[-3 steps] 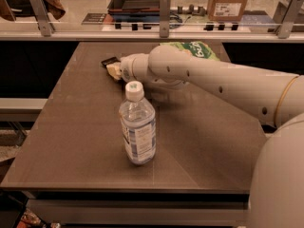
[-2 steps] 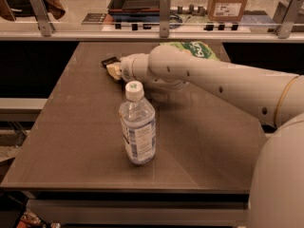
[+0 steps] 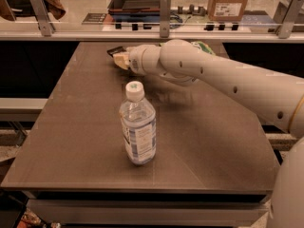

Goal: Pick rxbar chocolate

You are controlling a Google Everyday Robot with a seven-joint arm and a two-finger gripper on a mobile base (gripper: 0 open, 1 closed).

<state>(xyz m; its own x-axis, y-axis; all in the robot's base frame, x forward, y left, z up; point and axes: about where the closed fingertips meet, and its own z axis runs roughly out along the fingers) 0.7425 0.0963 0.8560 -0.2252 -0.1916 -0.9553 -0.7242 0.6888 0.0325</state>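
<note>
Camera view shows the hand (image 3: 121, 61) at the far side of the worktop (image 3: 71, 127), holding the rxbar (image 3: 115, 51) tilted just above it. It grips the bar. The reach looks done and the lift is under way, while the bottle (image 3: 137, 127) stands well apart.

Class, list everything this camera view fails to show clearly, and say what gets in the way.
All in the camera view:
- rxbar chocolate: only a dark end and a light beige part show at the table's far end; the gripper in front hides the rest.
- green snack bag: mostly behind the arm.
- water bottle: label print too small to read.
- robot body: cut off by the right edge.
</note>
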